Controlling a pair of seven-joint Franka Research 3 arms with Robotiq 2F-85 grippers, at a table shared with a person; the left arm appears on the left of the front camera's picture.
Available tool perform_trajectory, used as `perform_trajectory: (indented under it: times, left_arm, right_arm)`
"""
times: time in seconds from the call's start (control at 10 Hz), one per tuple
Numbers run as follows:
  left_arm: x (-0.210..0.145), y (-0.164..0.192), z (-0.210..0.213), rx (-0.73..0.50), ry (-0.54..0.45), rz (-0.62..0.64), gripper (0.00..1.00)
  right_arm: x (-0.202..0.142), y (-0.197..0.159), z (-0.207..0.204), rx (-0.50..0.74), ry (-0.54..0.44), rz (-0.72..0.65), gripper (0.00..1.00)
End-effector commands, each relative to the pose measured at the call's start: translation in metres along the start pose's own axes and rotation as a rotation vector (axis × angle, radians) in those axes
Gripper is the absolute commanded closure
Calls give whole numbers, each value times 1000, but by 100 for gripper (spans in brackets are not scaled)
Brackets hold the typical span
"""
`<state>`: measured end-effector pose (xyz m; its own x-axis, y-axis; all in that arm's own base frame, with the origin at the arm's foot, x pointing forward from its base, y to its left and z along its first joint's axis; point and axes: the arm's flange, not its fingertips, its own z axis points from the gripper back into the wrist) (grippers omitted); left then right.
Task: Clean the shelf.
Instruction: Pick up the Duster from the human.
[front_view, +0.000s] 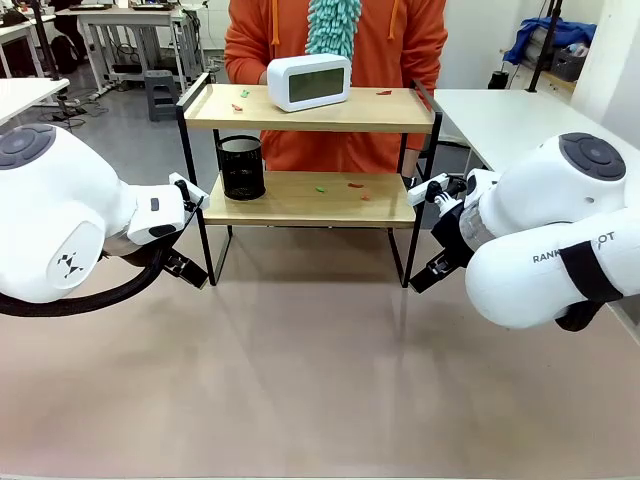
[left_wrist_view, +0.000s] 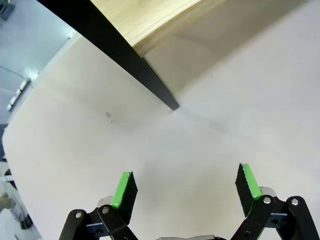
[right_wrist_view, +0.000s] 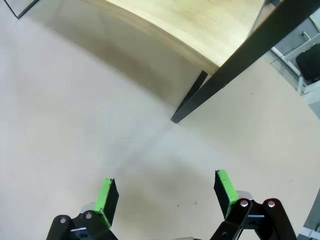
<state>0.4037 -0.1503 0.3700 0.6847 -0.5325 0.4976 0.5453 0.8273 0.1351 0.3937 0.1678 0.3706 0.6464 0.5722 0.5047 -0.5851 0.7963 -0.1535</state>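
Standing at the middle of the table's (front_view: 320, 380) far side, the shelf (front_view: 390, 110) faces the robot with a person in an orange top just behind it, a teal duster (front_view: 332, 25) hanging at the person's chest. Its top board carries a white clock (front_view: 309, 82), and its lower board carries a black mesh cup (front_view: 241, 167). Small green and red scraps (front_view: 355, 185) lie scattered on both boards.

The left gripper (left_wrist_view: 184, 187) hangs low over bare table near the shelf's front left leg (left_wrist_view: 150, 82), its jaws spread wide and nothing between the green pads. The right gripper (right_wrist_view: 166, 192) mirrors it near the front right leg (right_wrist_view: 200, 97), equally wide and empty.

The shelf looks light and stiff: thin metal tubing and two slim wooden boards. It would probably slide or tip under a careless push, and the clock could topple with it. The slim black uprights at the front corners seem the best hold, narrow enough to sit between the pads, with one arm on each side to keep the frame steady. The smooth board edges look like a poorer purchase. The scraps appear tiny and flat, so they likely suit sweeping rather than pinching.
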Motion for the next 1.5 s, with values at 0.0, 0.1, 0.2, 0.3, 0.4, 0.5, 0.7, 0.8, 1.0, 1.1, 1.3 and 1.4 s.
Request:
perform_trajectory:
  times: [0.0, 0.1, 0.2, 0.3, 0.4, 0.5, 0.7, 0.8, 1.0, 1.1, 1.3, 1.4]
  left_arm:
    - [0, 0, 0, 0, 0, -1, 0]
    - [0, 0, 0, 0, 0, -1, 0]
    - [0, 0, 0, 0, 0, -1, 0]
    - [0, 0, 0, 0, 0, 0, 0]
    - [0, -9, 20, -238, 129, -104, 0]
    - [-2, -12, 52, -314, 274, -94, 0]
    - [-8, 1, 111, -502, 86, -48, 0]
    - [-16, 21, 151, -484, -68, 55, 0]
    - [-69, 83, 237, -574, -431, 276, 0]
    - [-110, 124, 261, -570, -628, 503, 0]
    - [-180, 175, 250, -576, -815, 842, 0]
    - [-204, 189, 234, -602, -829, 931, 0]
  right_arm:
    - [0, 0, 0, 0, 0, -1, 0]
    - [0, 0, 0, 0, 0, -1, 0]
    - [0, 0, 0, 0, 0, -1, 0]
    - [0, 0, 0, 0, 0, 0, 0]
    - [5, -1, 20, 87, 217, -5, 0]
    - [5, -1, 56, 137, 351, -91, 0]
    - [-5, -12, 123, 221, 271, -287, 0]
    - [-21, -29, 168, 310, 114, -410, 0]
    - [-95, -87, 261, 510, -294, -706, 0]
    - [-145, -121, 286, 584, -505, -923, 0]
    - [-224, -164, 281, 671, -730, -1208, 0]
    - [-247, -184, 261, 688, -737, -1328, 0]
